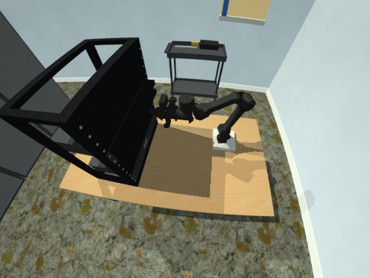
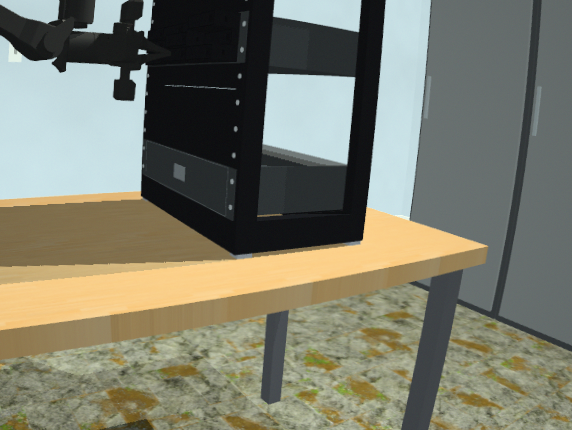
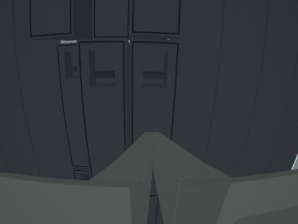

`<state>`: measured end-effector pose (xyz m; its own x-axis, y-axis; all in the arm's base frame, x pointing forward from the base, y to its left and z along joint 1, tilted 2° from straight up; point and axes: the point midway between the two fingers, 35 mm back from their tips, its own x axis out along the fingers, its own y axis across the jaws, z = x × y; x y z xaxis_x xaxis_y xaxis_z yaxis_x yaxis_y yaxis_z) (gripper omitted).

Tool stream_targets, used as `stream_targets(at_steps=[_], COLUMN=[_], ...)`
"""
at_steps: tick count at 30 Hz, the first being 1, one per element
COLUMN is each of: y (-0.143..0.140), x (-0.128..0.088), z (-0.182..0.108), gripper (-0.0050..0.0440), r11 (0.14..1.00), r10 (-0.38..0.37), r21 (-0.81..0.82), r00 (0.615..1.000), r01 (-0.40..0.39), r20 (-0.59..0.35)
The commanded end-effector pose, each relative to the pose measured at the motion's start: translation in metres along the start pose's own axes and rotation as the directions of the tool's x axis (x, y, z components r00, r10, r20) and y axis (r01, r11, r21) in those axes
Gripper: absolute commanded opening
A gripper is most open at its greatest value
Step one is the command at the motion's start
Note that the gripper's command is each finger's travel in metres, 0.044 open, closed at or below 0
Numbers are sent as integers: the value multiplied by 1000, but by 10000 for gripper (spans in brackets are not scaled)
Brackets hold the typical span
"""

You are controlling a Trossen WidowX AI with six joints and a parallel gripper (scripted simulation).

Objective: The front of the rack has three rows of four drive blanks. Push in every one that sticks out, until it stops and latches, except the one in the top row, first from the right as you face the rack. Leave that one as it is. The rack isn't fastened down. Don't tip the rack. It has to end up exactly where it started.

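The black open-frame rack (image 1: pixel 81 106) stands on the wooden table, its front facing my arm; it also shows in the exterior view (image 2: pixel 250 125). My gripper (image 2: pixel 162 51) is shut and empty, its pointed tips at the drive-blank panel (image 2: pixel 200 32) near the top of the rack front. In the top view the gripper (image 1: pixel 152 111) meets the rack's front at its far end. In the wrist view the shut fingertips (image 3: pixel 152 137) sit right at the dark blanks (image 3: pixel 127 90); I cannot tell which blanks stick out.
A grey panel (image 2: pixel 187 177) is fixed low on the rack front. The arm's white base plate (image 1: pixel 224 141) sits on the table to the right. A dark cart (image 1: pixel 195 68) stands behind the table. Grey cabinets (image 2: pixel 495 150) stand behind the rack.
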<state>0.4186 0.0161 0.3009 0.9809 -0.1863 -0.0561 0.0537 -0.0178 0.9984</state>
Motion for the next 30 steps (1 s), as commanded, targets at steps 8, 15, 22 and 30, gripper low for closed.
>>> stream_targets(at_steps=[8,15,22,30], y=[9,8,8,8], x=[-2,8,8,8], z=[0,0,0,0], gripper=[0,0,0,0], r11=[1000,1000,1000,1000], r10=[19,19,19,19], r21=[8,8,8,8], r00=[1000,1000,1000,1000], r01=[-19,-19,-19,-19], r20=[-1,-1,-1,-1])
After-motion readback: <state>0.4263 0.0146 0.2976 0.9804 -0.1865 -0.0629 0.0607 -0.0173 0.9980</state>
